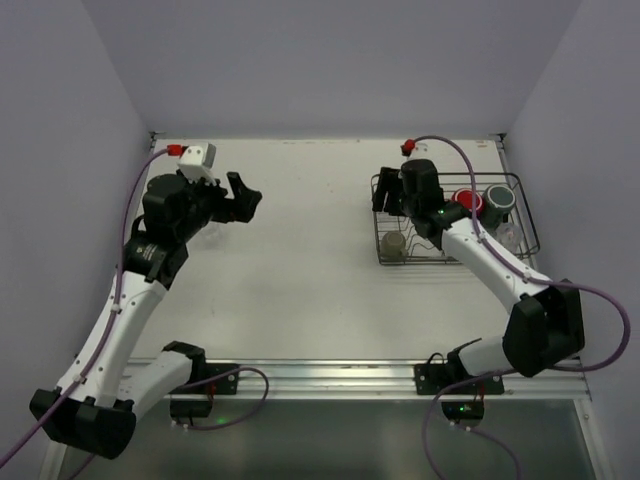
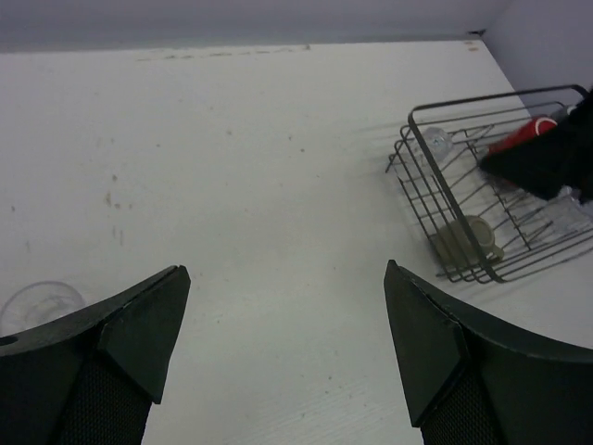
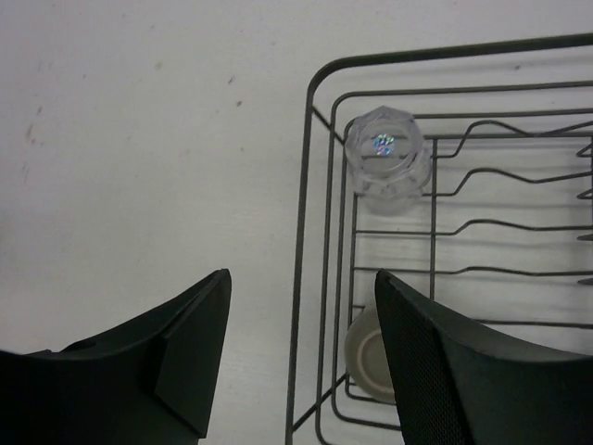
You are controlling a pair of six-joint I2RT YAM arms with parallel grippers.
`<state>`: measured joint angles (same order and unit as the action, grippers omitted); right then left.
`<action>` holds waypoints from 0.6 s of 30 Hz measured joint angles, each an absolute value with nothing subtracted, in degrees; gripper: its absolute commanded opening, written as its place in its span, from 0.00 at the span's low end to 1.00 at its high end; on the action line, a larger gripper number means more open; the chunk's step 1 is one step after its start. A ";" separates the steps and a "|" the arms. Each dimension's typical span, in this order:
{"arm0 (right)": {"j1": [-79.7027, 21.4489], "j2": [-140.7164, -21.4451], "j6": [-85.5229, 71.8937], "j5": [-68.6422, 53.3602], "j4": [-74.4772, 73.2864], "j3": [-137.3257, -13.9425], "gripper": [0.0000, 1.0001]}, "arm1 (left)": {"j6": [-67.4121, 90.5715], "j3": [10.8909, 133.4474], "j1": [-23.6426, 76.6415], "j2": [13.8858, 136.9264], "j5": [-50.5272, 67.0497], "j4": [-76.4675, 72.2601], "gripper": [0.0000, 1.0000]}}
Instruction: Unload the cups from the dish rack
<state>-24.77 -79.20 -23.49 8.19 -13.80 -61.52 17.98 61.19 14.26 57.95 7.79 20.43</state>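
You only get part of the olive-tan cup (image 3: 364, 354) in the right wrist view. It sits at the lower edge of the frame, and the right-hand finger covers its right side, so you cannot tell whether it has a handle. In the left wrist view a clear cup (image 2: 37, 304) stands on the table (image 2: 278, 139) at the lower left. The left finger cuts off its lower part and its outline is faint. In the top view a glassy shape (image 1: 510, 236) at the right end of the dish rack (image 1: 455, 262) is too pale to make out. The right arm crosses over the rack's middle and hides the wires under it.

The rack lies on the table in the upper right of the top view. A clear tumbler (image 3: 384, 159) stands mouth down in its corner, at the upper middle of the right wrist frame. The olive-tan cup lies below it along the same wall. A red cup (image 1: 468, 200) and a dark grey cup (image 1: 499, 202) stand side by side against the rack's upper edge.

Your right gripper (image 3: 302, 278) hangs over the rack's left wall. Its fingers are spread, one outside the wire and one inside above the tan cup, and nothing is clamped between them. Your left gripper (image 2: 285, 271) is at the left of the top view, well apart from the rack. Its fingers are wide apart over bare table and hold nothing.
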 measured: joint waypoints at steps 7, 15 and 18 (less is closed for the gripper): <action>-22.24 -92.27 -22.24 14.24 -14.98 -70.39 0.61 | 17.34 47.81 15.42 47.11 14.02 18.94 0.94; -19.64 -101.73 -21.80 16.03 -17.56 -77.38 0.61 | 17.10 44.12 16.23 42.22 16.10 17.45 0.94; -19.46 -103.96 -21.80 15.94 -17.67 -79.88 0.63 | 16.86 44.12 17.37 42.26 16.25 17.45 0.94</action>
